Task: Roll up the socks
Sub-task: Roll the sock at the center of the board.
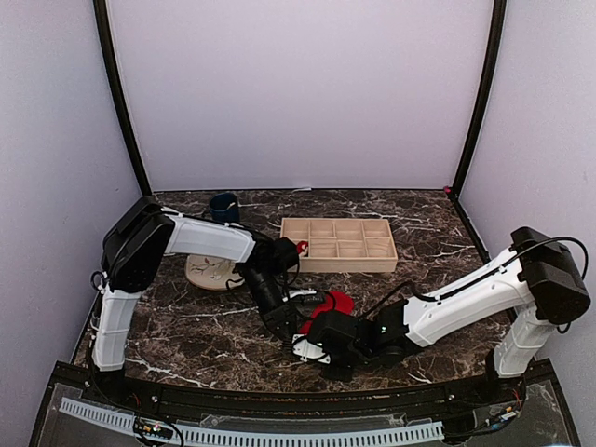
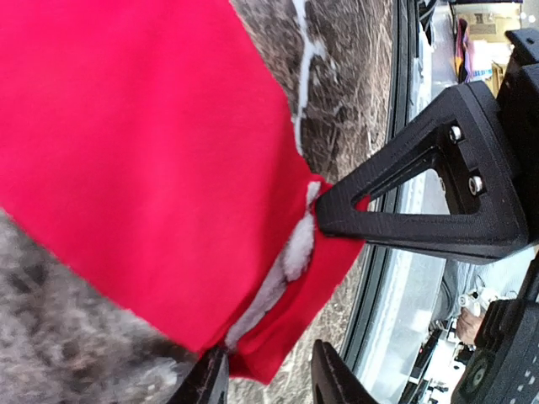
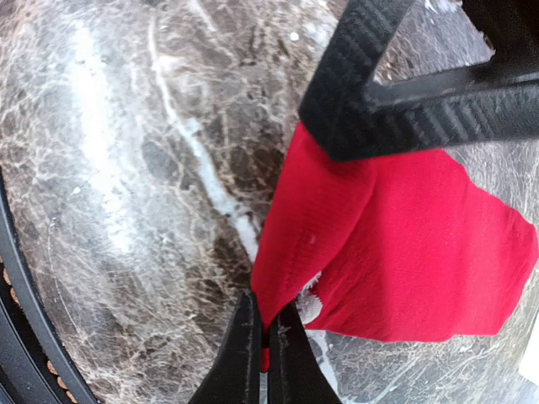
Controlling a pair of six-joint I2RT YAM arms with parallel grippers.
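A red sock [image 1: 335, 302] with white fuzzy lining lies on the marble table near the front centre. My right gripper [image 3: 265, 324] is shut on a folded edge of the sock [image 3: 396, 236]; in the top view it [image 1: 309, 343] sits just in front of the sock. My left gripper [image 2: 268, 370] is open, its fingers either side of the sock's [image 2: 152, 143] lower corner, the white lining [image 2: 295, 252] showing just above. In the top view it [image 1: 284, 324] is at the sock's left side. The two grippers are close together.
A wooden compartment tray [image 1: 338, 244] stands behind the sock. A patterned plate [image 1: 212, 272] and a dark blue cup [image 1: 223, 207] are at the back left under the left arm. The table's front edge [image 1: 279, 396] is just in front of the grippers.
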